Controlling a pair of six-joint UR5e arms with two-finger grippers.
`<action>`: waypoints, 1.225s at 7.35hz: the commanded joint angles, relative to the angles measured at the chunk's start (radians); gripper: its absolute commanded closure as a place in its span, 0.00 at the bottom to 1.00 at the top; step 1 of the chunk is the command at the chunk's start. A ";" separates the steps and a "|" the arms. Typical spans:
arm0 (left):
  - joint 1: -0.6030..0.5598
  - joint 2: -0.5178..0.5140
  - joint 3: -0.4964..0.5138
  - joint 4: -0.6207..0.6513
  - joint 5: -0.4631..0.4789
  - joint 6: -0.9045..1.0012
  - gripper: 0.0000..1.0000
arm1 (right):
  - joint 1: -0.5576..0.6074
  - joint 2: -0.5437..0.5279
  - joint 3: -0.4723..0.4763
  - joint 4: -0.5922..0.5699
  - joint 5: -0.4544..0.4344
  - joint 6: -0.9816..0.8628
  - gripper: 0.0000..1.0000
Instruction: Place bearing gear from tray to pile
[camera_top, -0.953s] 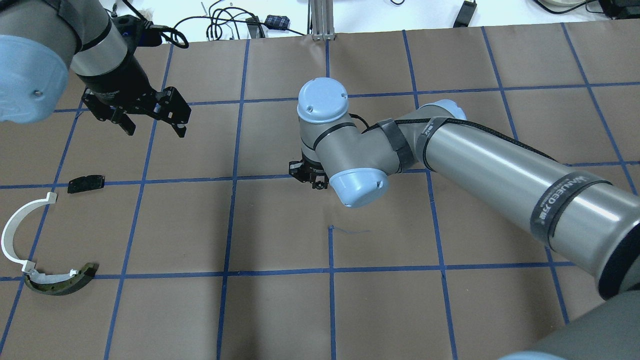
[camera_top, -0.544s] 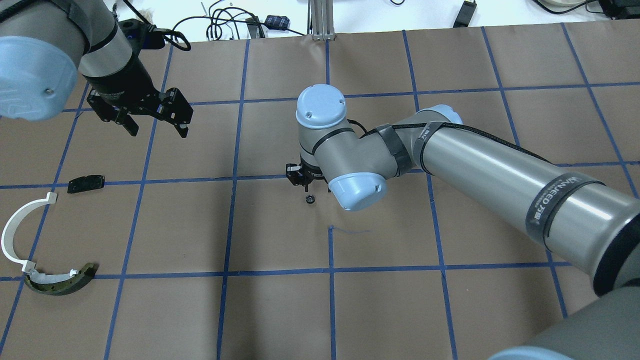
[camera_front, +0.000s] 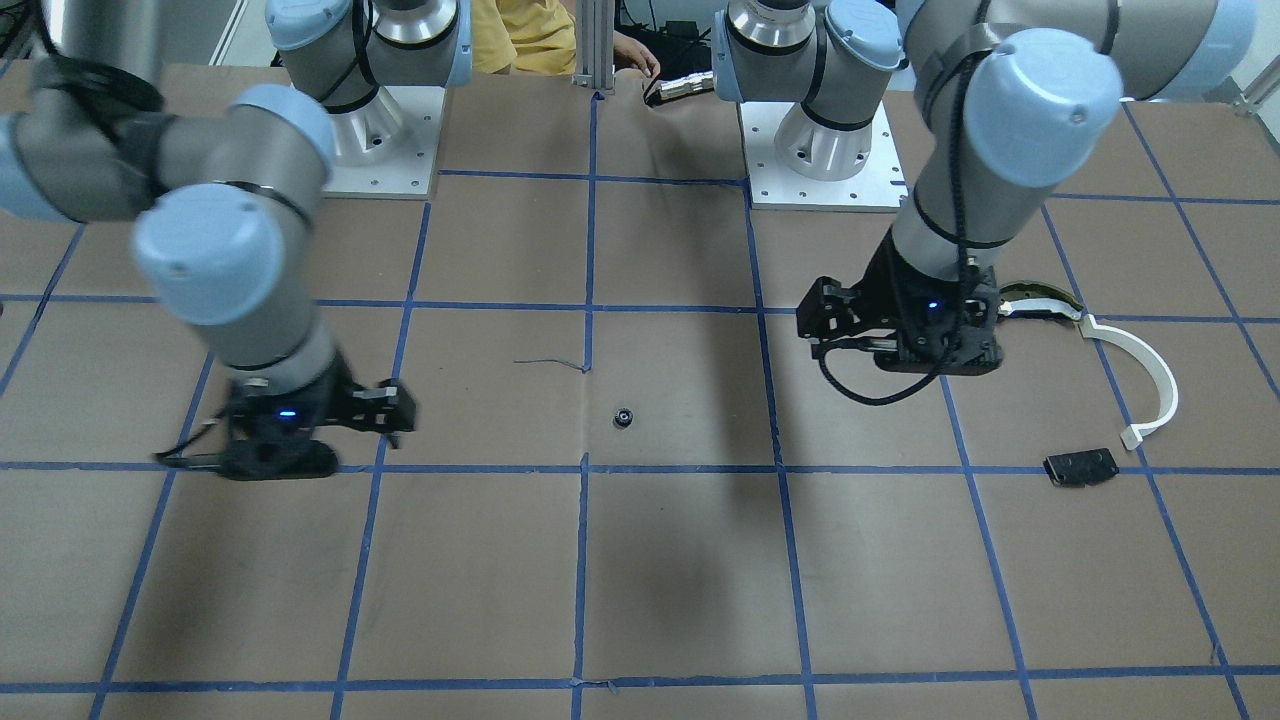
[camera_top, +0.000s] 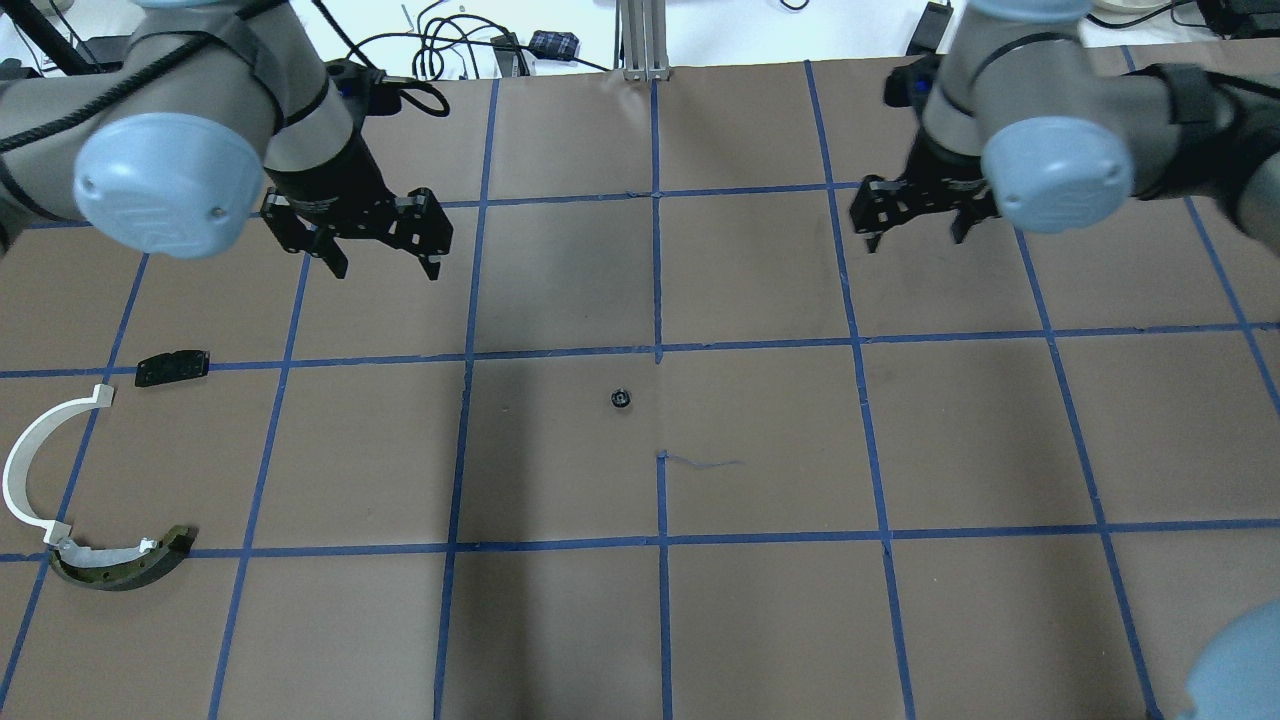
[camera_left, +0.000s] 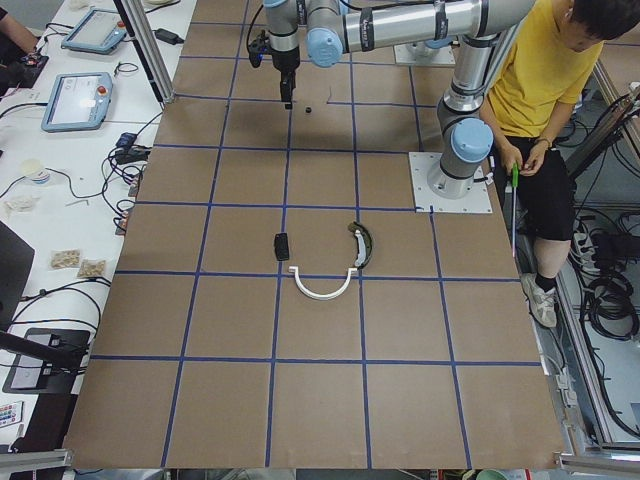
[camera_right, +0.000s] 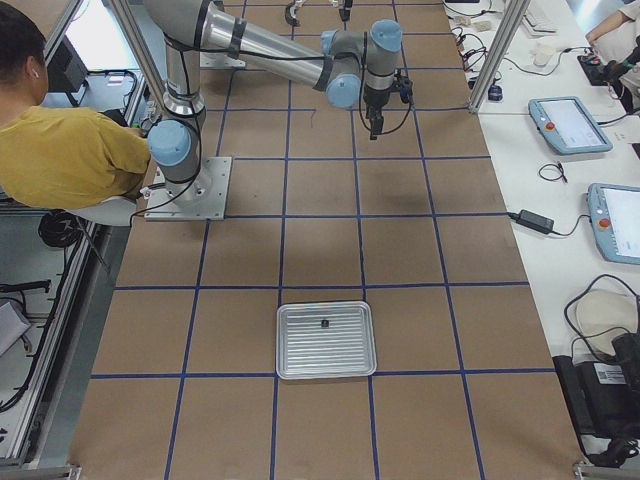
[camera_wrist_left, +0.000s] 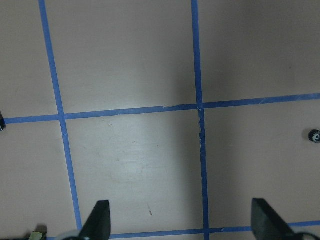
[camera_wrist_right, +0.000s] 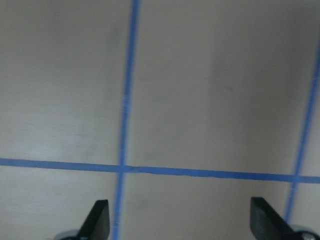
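Black and tiny, the bearing gear (camera_top: 622, 399) lies alone on the brown counter (camera_top: 760, 620), just below the centre of the overhead frame and well apart from the pile (camera_top: 115, 577) at lower left. The left fingers (camera_wrist_left: 98, 222) at upper left and the right fingers (camera_wrist_right: 263, 220) at upper right are both spread wide and empty above the counter.

Overhead opposite front, sharing the bearing gear (camera_top: 621, 399), 2 end views, 2 wrist close-ups
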 joint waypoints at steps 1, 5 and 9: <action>-0.149 -0.096 -0.033 0.135 -0.016 -0.092 0.00 | -0.357 -0.029 -0.005 0.012 -0.040 -0.403 0.00; -0.253 -0.260 -0.062 0.272 -0.042 -0.111 0.00 | -0.738 0.097 0.001 -0.148 -0.028 -0.822 0.01; -0.263 -0.348 -0.065 0.309 -0.074 -0.108 0.00 | -0.832 0.270 0.001 -0.238 0.004 -0.937 0.10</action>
